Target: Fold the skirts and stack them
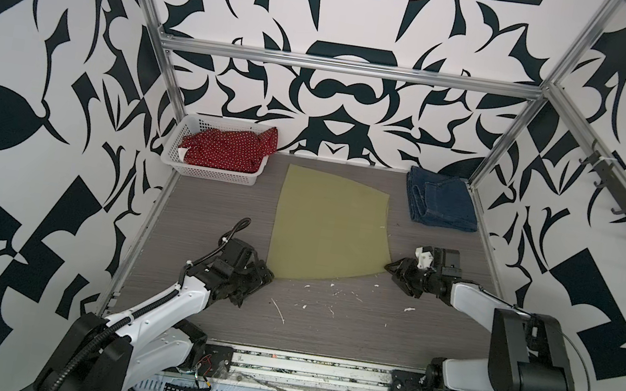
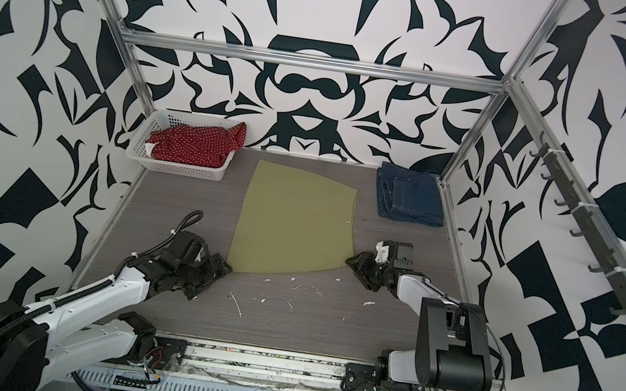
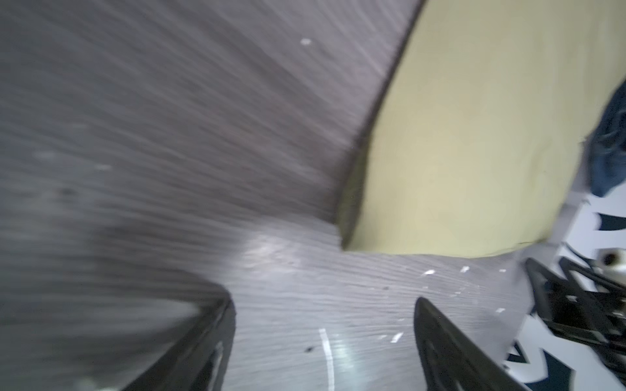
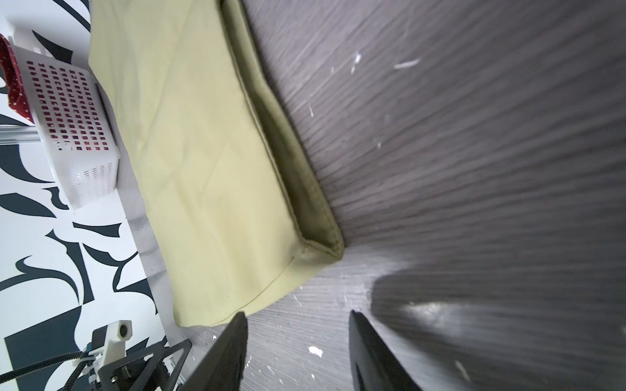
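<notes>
While hovering low over the tabletop (image 1: 324, 333), keeping the left hand (image 1: 266, 277) spread wide and pinching nothing, with tips just short of the nearest hem corner of the olive-green skirt (image 1: 331, 228). Matching that with the right hand (image 1: 393, 268), also spread and empty, with tips all but touching the near waist corner. Showing only bare tabletop inside each hand's gap in both wrist views.

Finding the olive-green skirt lying flat and unfolded between the two hands, turned sideways with its narrower waist end toward the right hand. Spotting the dark blue denim skirt (image 1: 443, 201), folded already, well ahead of the right hand and slightly to its outer side, and the red polka-dot skirt (image 1: 226, 148) bunched in the white basket (image 1: 213, 174) well ahead of the left hand.

Judging the olive cloth to be light, soft and limp: likely sagging between two grips, holding no shape, sliding easily over the smooth tabletop. Noticing, in the right wrist view, the waist opening gaping slightly into two layers just beside that hand. Recommending a pinch at the near hem corner and the near waist corner, slipping the lower tip under the bottom layer and catching both layers together; otherwise probably lifting only the top one and opening the skirt instead of folding it.
</notes>
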Robot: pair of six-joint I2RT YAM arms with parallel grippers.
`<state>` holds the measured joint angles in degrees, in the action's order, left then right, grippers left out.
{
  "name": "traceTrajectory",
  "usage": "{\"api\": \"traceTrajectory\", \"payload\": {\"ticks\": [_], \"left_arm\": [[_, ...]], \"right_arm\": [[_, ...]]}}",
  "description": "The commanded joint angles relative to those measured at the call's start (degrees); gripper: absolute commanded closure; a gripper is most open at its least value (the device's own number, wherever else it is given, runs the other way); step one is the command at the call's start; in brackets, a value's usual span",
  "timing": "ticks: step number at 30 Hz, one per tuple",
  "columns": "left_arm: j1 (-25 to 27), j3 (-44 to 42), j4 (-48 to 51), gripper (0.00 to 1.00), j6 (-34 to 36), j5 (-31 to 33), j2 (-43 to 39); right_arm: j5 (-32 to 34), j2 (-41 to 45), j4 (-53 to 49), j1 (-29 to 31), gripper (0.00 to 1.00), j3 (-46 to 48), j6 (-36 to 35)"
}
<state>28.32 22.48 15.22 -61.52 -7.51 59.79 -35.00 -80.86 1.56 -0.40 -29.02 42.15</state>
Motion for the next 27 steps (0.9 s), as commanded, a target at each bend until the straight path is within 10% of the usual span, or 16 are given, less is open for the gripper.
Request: {"api": "traceTrajectory", "payload": {"ticks": [1, 13, 27], "left_arm": [[1.5, -0.3, -3.1, 0.22, -3.0, -0.7, 2.9], [2.1, -1.0, -9.2, 0.51, -3.5, 1.6, 10.6], [2.0, -1.6, -10.5, 0.56, -3.3, 7.0, 11.4]], "right_arm": [[-1.6, 0.3, 3.7, -0.3, 0.47, 0.0, 1.0], [-1.4, 0.4, 5.6, -0.4, 0.47, 1.3, 1.0], [-2.0, -2.0, 9.9, -0.3, 0.47, 3.9, 2.2]]}}
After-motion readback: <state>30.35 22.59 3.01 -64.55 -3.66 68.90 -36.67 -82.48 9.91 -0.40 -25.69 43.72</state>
